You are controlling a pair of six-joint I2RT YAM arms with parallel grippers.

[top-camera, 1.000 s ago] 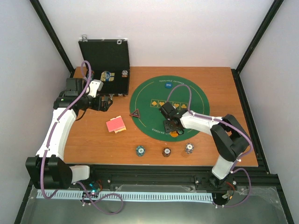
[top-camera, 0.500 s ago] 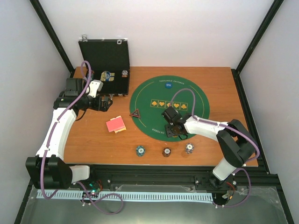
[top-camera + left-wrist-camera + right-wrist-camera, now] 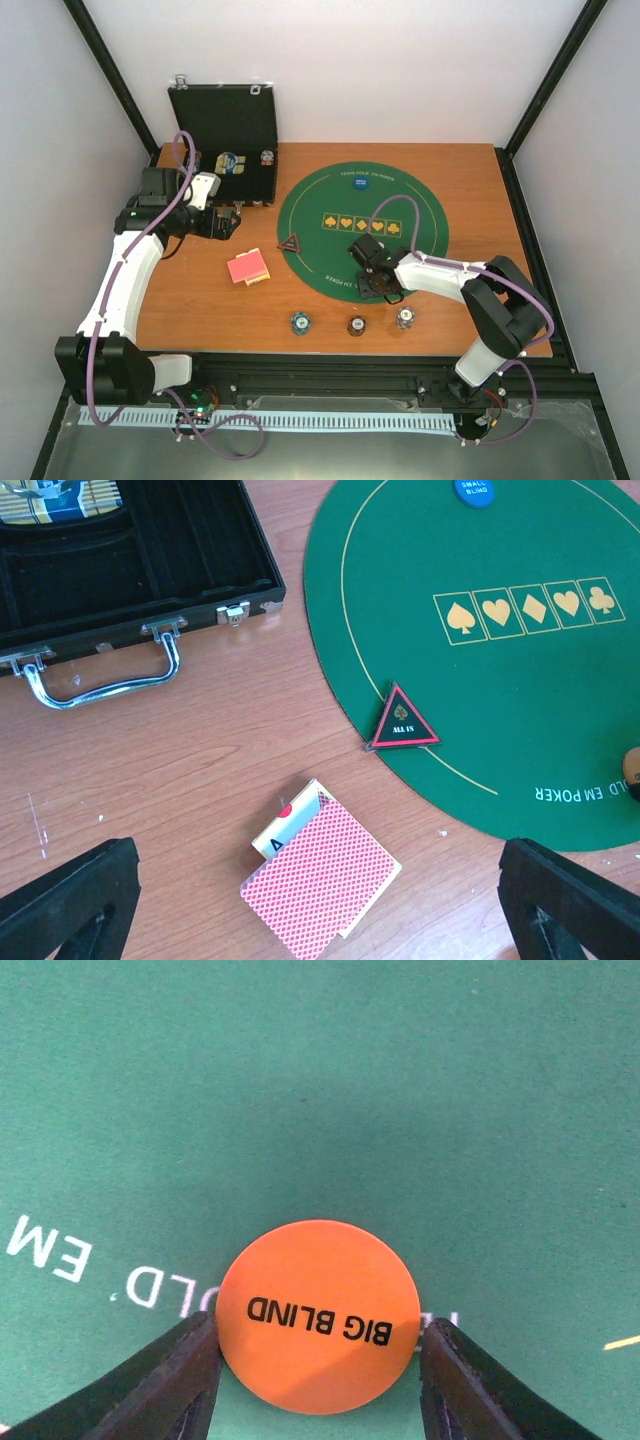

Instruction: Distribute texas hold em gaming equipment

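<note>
A red-backed deck of cards [image 3: 248, 267] lies on the wood left of the mat, also in the left wrist view [image 3: 320, 880]. The black red-edged triangle marker [image 3: 291, 243] sits on the mat's left rim [image 3: 403, 722]. A blue disc [image 3: 360, 183] lies at the mat's far side. Blue [image 3: 299, 322], brown [image 3: 356, 326] and white [image 3: 404, 318] chip stacks stand in a row near the front edge. My right gripper [image 3: 383, 285] is low over the mat's near part, and its open jaws straddle the flat orange "BIG BLIND" disc [image 3: 318, 1290]. My left gripper [image 3: 225, 222] hovers wide open above the cards.
The black hinged case [image 3: 225, 120] stands open at the back left with more chips [image 3: 232, 163] inside; its handle [image 3: 100, 680] faces the cards. The round green felt mat [image 3: 420, 215] covers the middle of the table. Black frame posts stand at both sides.
My right gripper has moved toward the near edge of the mat and lowered over the orange disc. The left arm has not moved.
</note>
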